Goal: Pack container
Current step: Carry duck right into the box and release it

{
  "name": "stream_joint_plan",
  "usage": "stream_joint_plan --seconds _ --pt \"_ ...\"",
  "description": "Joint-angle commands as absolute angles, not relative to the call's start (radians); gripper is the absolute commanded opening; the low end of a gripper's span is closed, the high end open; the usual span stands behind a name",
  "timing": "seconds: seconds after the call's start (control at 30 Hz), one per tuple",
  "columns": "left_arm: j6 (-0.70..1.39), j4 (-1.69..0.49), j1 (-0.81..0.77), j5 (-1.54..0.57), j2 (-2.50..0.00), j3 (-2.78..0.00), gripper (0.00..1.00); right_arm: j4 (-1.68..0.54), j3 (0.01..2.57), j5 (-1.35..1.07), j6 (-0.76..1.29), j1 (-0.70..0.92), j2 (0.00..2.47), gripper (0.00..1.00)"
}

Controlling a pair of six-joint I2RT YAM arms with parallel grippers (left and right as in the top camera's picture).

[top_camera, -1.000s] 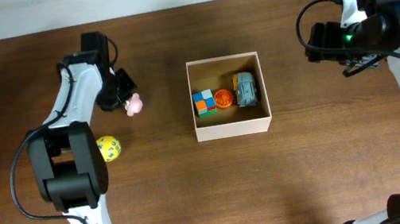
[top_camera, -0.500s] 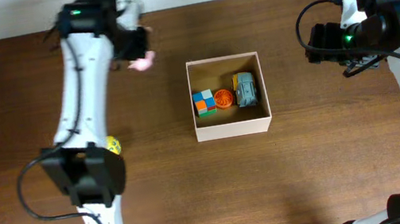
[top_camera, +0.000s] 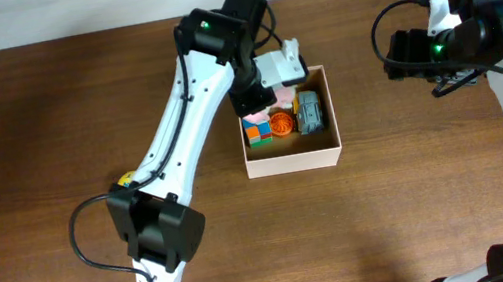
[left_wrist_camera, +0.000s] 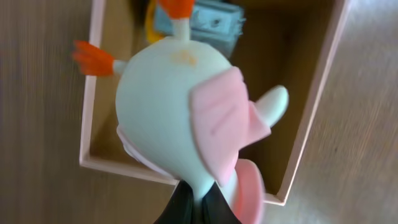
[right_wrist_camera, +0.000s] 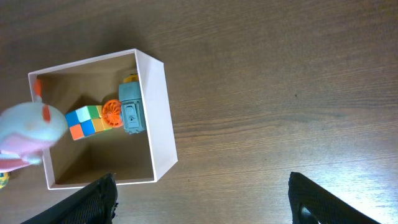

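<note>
On the dark wood-grain table (top_camera: 425, 215), at its centre, stands the container (top_camera: 293, 163): square, shallow, open-topped, with thin cream walls and a tan card floor. The left arm (top_camera: 183, 121) reaches across to its far-left corner.

Step in hand, as judged: delivery of one more item into the box. The left claw (left_wrist_camera: 196, 205) is clamped on a toy bird (left_wrist_camera: 174, 106), held over the left side of the box and not yet set down. The bird has a smooth, rounded pale body, pink flap wings and small orange stubs, and appears soft and plush.

The next move calls for lowering it onto the bare floor at the near side, clear of the contents, then releasing it. The round body may roll.

The right claw (right_wrist_camera: 211, 202) hangs to the right, fingers spread wide, holding nothing.

Contents, in a row across the middle:
- a grey blocky toy car (top_camera: 309, 112) at right
- a multicoloured puzzle cube (top_camera: 256, 130) at left
- an orange ribbed disc (top_camera: 280, 124) between them
</note>
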State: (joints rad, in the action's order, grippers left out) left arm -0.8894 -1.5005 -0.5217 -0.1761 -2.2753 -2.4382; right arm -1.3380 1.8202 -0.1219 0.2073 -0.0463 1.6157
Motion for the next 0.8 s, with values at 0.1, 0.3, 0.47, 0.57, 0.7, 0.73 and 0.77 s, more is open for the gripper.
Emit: stream_joint_plan --seconds 0.1,0.3,0.47,0.57,0.7,0.73,0.77 --pt "-1.192 -1.501 -0.546 -0.270 -2.283 -2.385 0.02 -1.335 1.816 -0.120 0.190 -0.046 1.616 0.82" --pt "-1.232 -1.452 -0.576 -0.274 -2.283 -2.284 0.03 -1.335 1.816 -0.120 0.190 -0.046 1.616 0.82" --pt "-1.232 -1.374 -0.606 -0.274 -2.283 -2.209 0.05 -1.336 1.816 -0.120 0.190 -0.046 1.616 0.82" --pt "-1.230 -1.373 -0.619 -0.268 -2.283 -2.191 0.09 -1.337 1.816 -0.120 0.187 -0.046 1.616 0.82" --pt "-1.201 -1.381 -0.625 -0.214 -2.283 -2.192 0.99 -1.336 1.816 -0.120 0.187 -0.046 1.616 0.82" --pt "-1.184 -1.381 -0.626 -0.192 -2.283 -2.194 0.99 -1.336 1.816 -0.120 0.187 -0.046 1.616 0.82" --pt "-1.158 -1.380 -0.627 -0.166 -2.283 -2.195 0.99 -1.336 1.816 -0.120 0.187 -0.046 1.616 0.82"
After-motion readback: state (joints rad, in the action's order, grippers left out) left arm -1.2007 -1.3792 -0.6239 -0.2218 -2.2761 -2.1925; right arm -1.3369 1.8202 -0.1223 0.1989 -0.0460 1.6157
